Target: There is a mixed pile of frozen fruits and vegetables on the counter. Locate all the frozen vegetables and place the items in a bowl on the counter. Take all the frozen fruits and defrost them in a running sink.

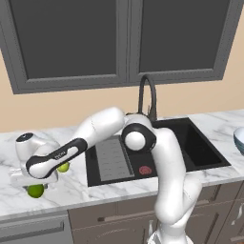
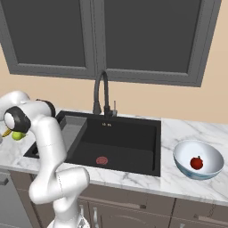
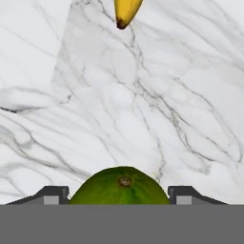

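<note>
Low at the left end of the counter (image 1: 81, 188), my gripper (image 3: 119, 194) is closed on the dark green ball, one fingertip on each side. That ball (image 1: 35, 191) is held above the marble in my gripper. The yellow-green ball (image 1: 63, 167) lies just behind my forearm. Past the green ball, the banana's dark tip (image 3: 126, 11) shows. At the right stands the pale bowl (image 2: 213, 156) with the red round piece (image 2: 196, 163) inside. The black sink (image 2: 133, 136) lies in the middle, with no water visible from its faucet (image 2: 99, 89).
A grey ribbed tray (image 1: 112, 158) lies in the sink's left part, with the reddish drain (image 1: 145, 169) beside it. Dark wall cabinets (image 1: 124, 38) hang above. My own elbow (image 1: 138, 138) hangs over the sink's left half.
</note>
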### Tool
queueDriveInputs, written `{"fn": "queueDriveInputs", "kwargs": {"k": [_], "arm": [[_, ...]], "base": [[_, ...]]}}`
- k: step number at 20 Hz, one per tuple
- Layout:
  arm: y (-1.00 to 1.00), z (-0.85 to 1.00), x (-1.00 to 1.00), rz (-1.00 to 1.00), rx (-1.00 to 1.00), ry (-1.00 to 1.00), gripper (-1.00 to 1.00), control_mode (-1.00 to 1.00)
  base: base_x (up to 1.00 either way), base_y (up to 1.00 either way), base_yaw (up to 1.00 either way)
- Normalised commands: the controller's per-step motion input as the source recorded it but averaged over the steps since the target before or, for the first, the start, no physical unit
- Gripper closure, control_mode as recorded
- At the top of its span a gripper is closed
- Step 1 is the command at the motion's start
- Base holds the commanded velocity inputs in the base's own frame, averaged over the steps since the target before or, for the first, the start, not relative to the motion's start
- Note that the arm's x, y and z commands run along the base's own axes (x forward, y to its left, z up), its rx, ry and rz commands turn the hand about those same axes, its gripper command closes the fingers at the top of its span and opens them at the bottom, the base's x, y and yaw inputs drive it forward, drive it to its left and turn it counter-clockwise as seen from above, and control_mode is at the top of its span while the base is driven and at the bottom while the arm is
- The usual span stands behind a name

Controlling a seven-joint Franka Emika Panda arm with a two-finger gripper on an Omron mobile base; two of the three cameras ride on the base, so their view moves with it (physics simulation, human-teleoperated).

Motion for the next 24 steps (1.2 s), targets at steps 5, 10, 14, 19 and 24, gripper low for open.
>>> {"fn": "queueDriveInputs", "kwargs": {"k": [5, 10, 14, 19, 24], "arm": [[-0.26, 0.02, 0.00, -0.09, 0.00, 0.10, 1.00, -1.00], [-0.50, 0.03, -0.01, -0.05, 0.02, -0.01, 1.00, -1.00], [-0.46, 0.11, -0.07, -0.02, 0.05, -0.04, 1.00, -1.00], [-0.49, 0.17, 0.00, -0.02, 0.06, -0.01, 1.00, -1.00], [-0.46, 0.27, 0.00, -0.01, 0.06, 0.00, 1.00, -1.00]], "base": [[0.00, 0.00, 0.00], [0.00, 0.00, 0.00], [0.00, 0.00, 0.00], [0.00, 0.00, 0.00], [0.00, 0.00, 0.00]]}}
